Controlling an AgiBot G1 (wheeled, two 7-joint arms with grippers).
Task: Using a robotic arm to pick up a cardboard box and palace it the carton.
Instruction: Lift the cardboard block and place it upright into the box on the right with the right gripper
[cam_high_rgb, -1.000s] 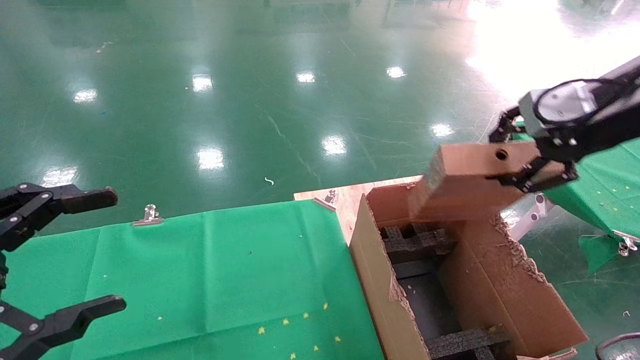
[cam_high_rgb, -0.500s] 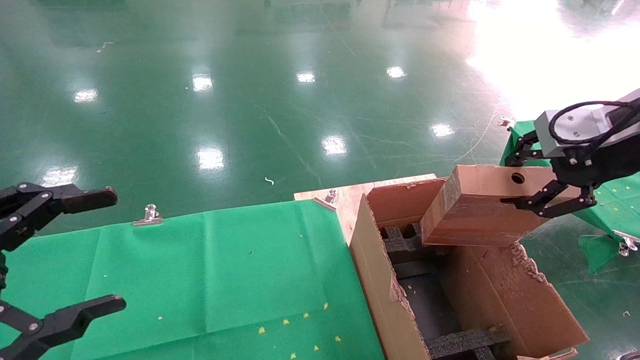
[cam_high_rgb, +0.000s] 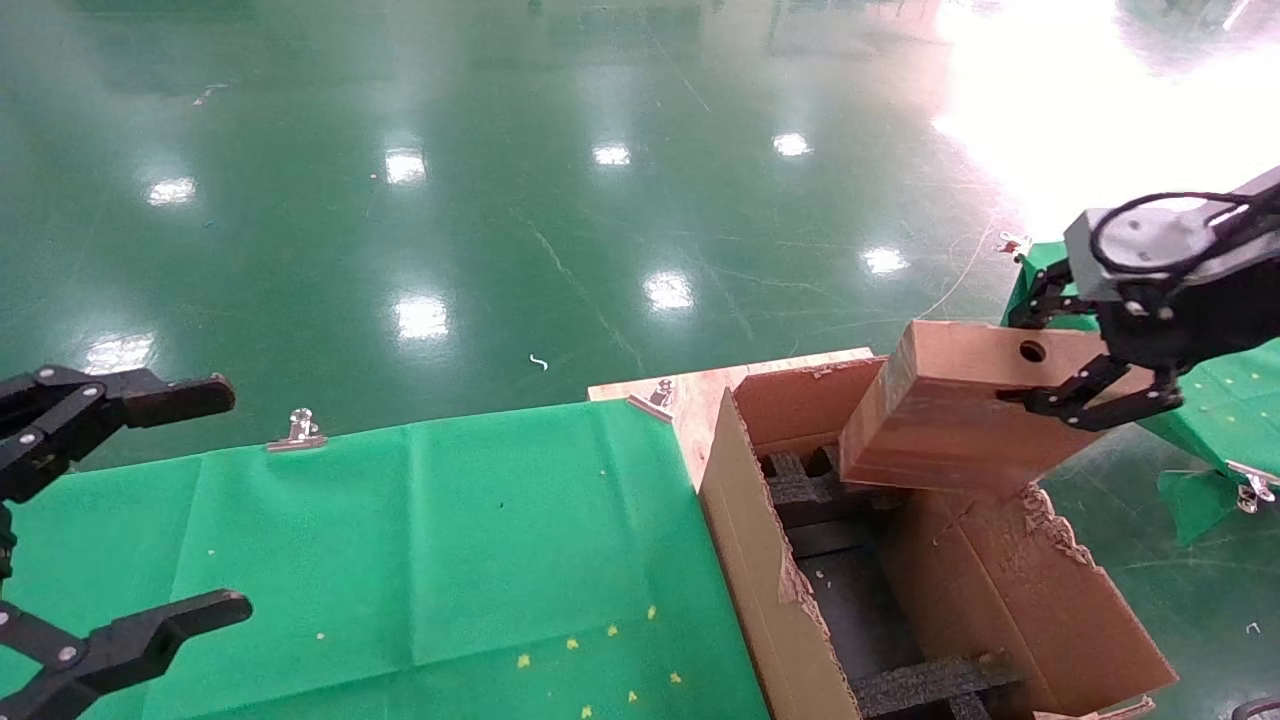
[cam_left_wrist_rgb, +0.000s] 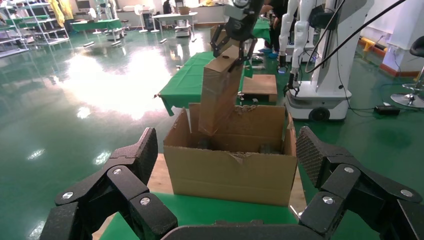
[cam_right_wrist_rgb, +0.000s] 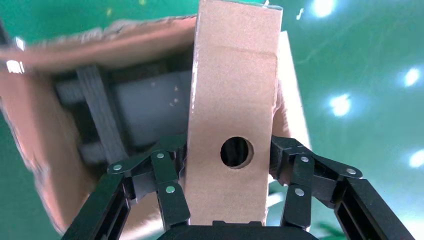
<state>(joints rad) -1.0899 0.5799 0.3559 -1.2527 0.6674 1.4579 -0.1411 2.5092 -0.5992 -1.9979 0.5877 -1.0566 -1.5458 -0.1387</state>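
- Left gripper (cam_high_rgb: 150, 505), black, fingers spread wide apart with nothing between them, parked at the left edge of the head view over the green cloth-covered table (cam_high_rgb: 420, 560); idle.
- Metal binder clip (cam_high_rgb: 297, 431) on the far edge of the green cloth; a second clip (cam_high_rgb: 655, 396) at the cloth's far right corner on the bare wooden board (cam_high_rgb: 690, 392).
- Scattered small yellow specks (cam_high_rgb: 590, 660) on the cloth near its front right.
- Large brown corrugated carton (cam_high_rgb: 770, 590) with ragged torn flaps just right of the green table, open on top; black foam inserts (cam_high_rgb: 815, 490) visible inside.
- Small flat brown cardboard box (cam_high_rgb: 960, 420) with a round hole (cam_high_rgb: 1032, 352) in its upper face, tilted, its lower end over the carton's far right corner, near the foam; contact with the carton cannot be told.
- Right gripper (cam_high_rgb: 1075, 365), black, clamped on the cardboard box's upper end; in the right wrist view fingers (cam_right_wrist_rgb: 167, 185) press both sides of the box (cam_right_wrist_rgb: 232, 105) beside the hole.
- Left wrist view shows the box (cam_left_wrist_rgb: 219, 95) hanging end-down into the carton (cam_left_wrist_rgb: 232, 170) from the far gripper (cam_left_wrist_rgb: 235, 42).
- Second green-covered table (cam_high_rgb: 1215, 395) behind the right gripper.
- Glossy green floor (cam_high_rgb: 500, 200) all around.
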